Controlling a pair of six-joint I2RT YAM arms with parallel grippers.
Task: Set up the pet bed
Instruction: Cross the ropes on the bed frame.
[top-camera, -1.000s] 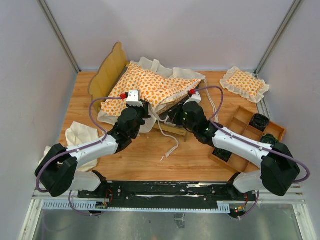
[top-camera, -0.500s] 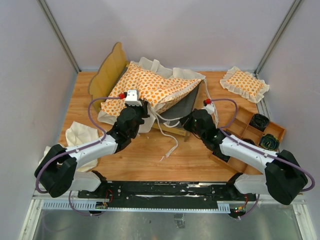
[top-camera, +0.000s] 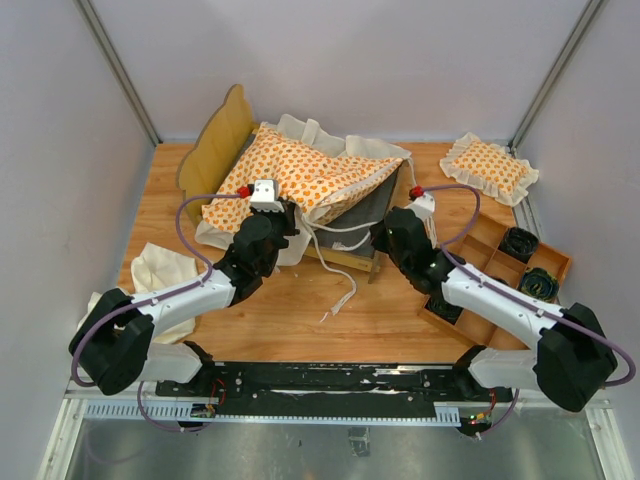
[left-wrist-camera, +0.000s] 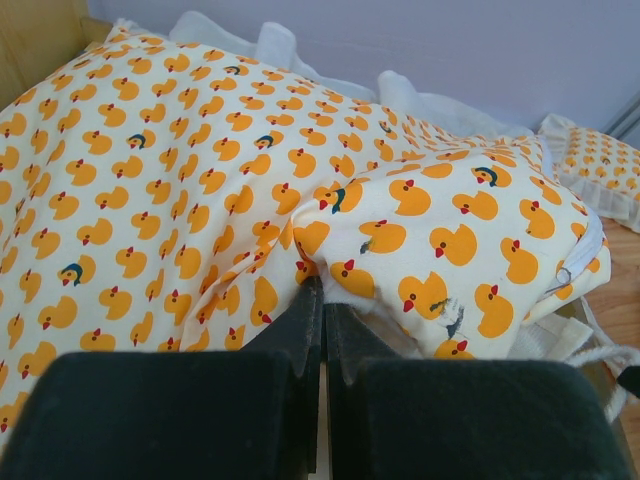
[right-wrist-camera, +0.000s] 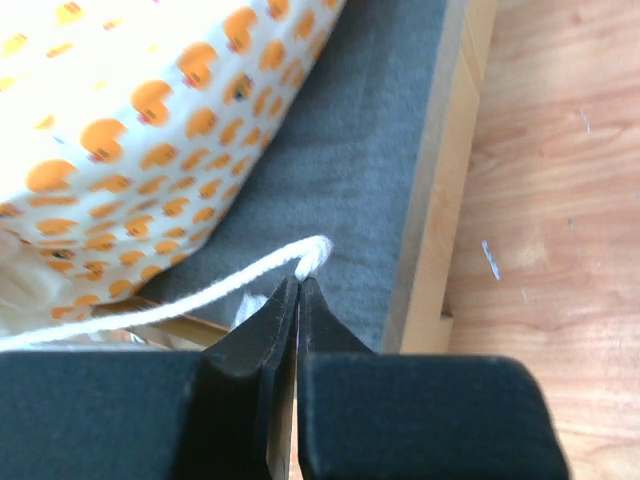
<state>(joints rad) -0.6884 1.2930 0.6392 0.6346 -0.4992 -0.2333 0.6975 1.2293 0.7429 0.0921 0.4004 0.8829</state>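
Overhead and close wrist views share the cushion (top-camera: 300, 180).

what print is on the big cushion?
Orange ducks on cream fabric; the cushion shows it best in the left wrist view.

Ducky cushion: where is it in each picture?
Top external: the duck-print cushion lies upper middle, on the bed frame.
Left wrist: the cushion fills most of the picture.
Right wrist: the cushion is upper left, over the grey base, above the tie string.
Shared landmark: the wooden table.
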